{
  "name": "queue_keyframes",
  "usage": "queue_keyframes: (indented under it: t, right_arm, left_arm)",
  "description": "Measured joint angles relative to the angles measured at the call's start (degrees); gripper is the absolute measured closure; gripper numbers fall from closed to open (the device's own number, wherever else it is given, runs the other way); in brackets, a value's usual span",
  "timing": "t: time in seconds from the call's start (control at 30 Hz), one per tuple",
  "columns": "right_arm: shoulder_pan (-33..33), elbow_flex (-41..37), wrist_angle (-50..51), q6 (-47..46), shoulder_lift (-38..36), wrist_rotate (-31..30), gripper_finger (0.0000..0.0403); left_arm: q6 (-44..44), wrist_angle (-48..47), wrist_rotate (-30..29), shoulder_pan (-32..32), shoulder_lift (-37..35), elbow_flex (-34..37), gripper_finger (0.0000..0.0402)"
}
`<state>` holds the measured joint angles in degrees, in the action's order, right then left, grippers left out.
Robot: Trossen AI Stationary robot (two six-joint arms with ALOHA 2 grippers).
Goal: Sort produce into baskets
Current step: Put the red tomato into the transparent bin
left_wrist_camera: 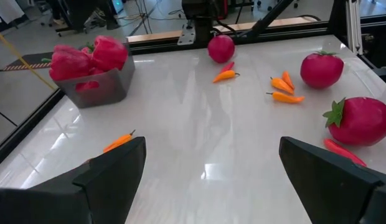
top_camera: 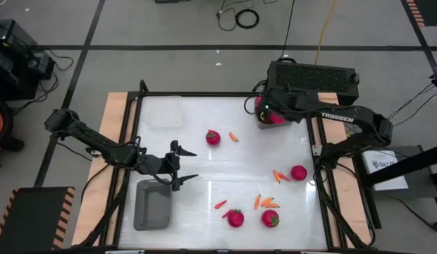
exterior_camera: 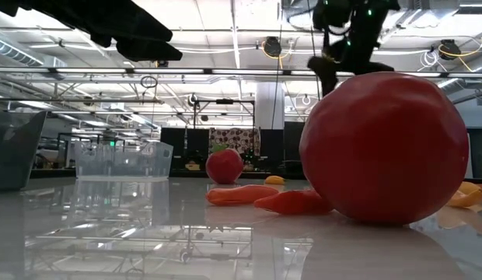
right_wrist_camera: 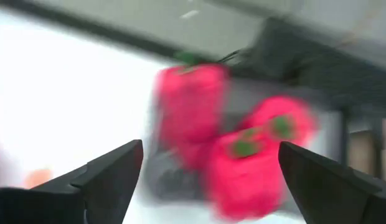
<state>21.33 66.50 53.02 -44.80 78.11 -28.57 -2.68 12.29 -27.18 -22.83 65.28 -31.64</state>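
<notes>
Hovering with fingers spread wide, the left gripper [top_camera: 182,164] sits left of centre in the high view, just above an empty translucent grey tub [top_camera: 152,204] at lower left. A clear whitish tub [top_camera: 165,111] lies at upper left, barely distinguishable from the glossy white table [top_camera: 225,169]. The right gripper [top_camera: 263,107], also spread open and holding nothing, is over a third grey tub [left_wrist_camera: 96,87] at upper right; it holds smooth red bell peppers [left_wrist_camera: 87,57], their count uncertain in the blurred right wrist view. Four round red fruits [top_camera: 213,137] remain loose on the table. Slim orange and red chillies [top_camera: 266,202] lie scattered, roughly eight, too small to count firmly.
</notes>
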Motion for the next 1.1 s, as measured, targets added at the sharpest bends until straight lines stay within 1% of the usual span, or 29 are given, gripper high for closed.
queue_keyframes:
  t: [0.07,0.13,0.27,0.43,0.53,0.6,0.77,0.87,0.93,1.0,1.1]
  right_arm:
    - [-1.64,1.24,-0.77,0.54,0.02,6.20,0.0037]
    - [-4.88,1.40,-3.34,0.57,0.02,7.73,0.0038]
    - [-13.21,1.40,-9.01,0.18,0.48,6.02,0.0043]
    - [-25.83,1.44,-12.32,-4.19,1.18,0.91,0.0050]
    - [-33.84,1.42,-12.39,-9.04,2.74,-2.76,0.0051]
    - [-38.92,1.42,-12.21,-12.74,4.25,-4.17,0.0051]
    - [-49.36,1.37,-12.71,-23.32,10.37,-4.56,0.0051]
    - [-53.97,1.37,-13.19,-29.59,14.12,-4.56,0.0051]
    - [-56.14,1.37,-13.51,-32.33,16.19,-4.58,0.0051]
    - [-57.67,1.34,-13.64,-33.79,17.91,-5.48,0.0051]
    - [-58.97,1.29,-13.62,-34.12,19.14,-8.93,0.0051]
  left_arm:
    - [-0.02,0.00,0.00,-0.02,0.00,0.00,0.0027]
    - [-0.02,0.00,0.39,-0.07,0.00,0.00,0.0027]
    - [-0.14,0.02,2.41,-0.07,0.00,0.00,0.0027]
    - [-1.51,0.24,2.95,-0.07,0.00,0.00,0.0027]
    - [-1.95,0.29,2.95,-0.07,-0.02,0.00,0.0027]
    - [-2.97,0.29,2.99,-0.07,-0.02,0.00,0.0027]
    - [-3.55,0.96,5.69,-0.17,0.07,0.00,0.0027]
    - [-4.37,4.32,6.53,-0.26,1.64,0.00,0.0027]
    - [-4.01,9.11,8.05,-0.28,3.67,0.00,0.0027]
    - [-2.71,14.92,11.05,-0.31,6.78,-0.02,0.0027]
    - [-0.96,23.62,15.44,-0.35,12.21,-0.06,0.0027]
